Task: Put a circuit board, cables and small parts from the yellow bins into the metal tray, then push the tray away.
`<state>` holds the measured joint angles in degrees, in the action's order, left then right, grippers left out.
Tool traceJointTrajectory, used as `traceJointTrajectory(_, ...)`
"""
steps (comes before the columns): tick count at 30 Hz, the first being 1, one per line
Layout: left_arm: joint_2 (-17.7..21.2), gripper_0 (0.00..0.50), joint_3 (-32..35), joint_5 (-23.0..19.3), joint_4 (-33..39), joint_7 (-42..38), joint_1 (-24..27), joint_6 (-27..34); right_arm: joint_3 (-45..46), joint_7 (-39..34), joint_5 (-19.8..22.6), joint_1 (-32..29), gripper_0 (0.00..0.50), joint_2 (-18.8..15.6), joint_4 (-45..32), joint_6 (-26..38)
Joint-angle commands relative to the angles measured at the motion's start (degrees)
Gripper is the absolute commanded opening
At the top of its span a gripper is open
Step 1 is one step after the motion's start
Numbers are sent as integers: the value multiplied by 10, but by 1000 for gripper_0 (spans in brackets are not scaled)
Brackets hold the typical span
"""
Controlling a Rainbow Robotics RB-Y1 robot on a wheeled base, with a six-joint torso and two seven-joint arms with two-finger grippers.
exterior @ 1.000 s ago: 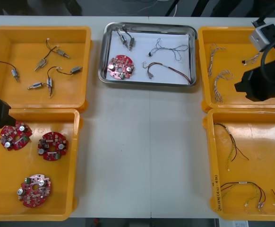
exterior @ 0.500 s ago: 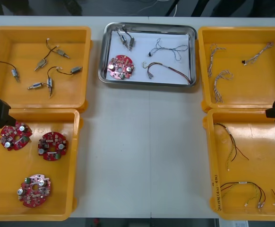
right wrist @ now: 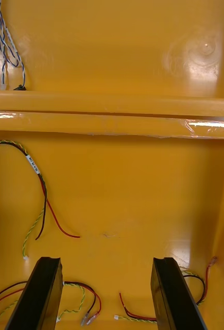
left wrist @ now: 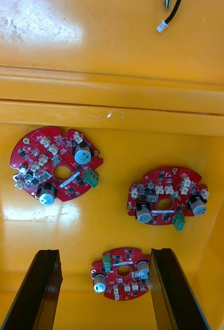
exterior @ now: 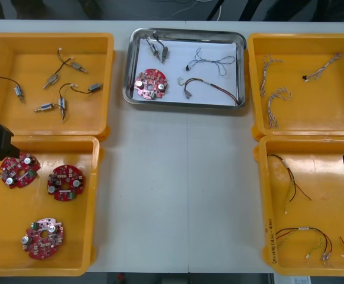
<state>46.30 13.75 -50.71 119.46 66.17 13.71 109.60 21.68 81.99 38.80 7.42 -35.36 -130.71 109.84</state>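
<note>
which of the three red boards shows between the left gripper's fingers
The lone circuit board at the yellow bin's near side: it shows between the open left gripper's fingers. The other two boards lie side by side toward the far wall.

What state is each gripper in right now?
Left gripper: open, empty, over round red circuit boards.
Right gripper: open, empty, over red and yellow cables.

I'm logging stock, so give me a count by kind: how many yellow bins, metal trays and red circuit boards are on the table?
Bins: 4
Tray: 1
Boards: 4 (3 in the near left bin, 1 in the tray)
Total: 9
</note>
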Motion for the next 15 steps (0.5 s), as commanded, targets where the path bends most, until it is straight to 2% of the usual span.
traceJointTrajectory(1,26,500,19,-4,16,20,-7,4,17,-24,7,-7,500,-9,-6,2)
traceJointTrajectory(15,26,500,19,-4,16,20,-7,4,17,-24,8,-10,500,-6,-13,2)
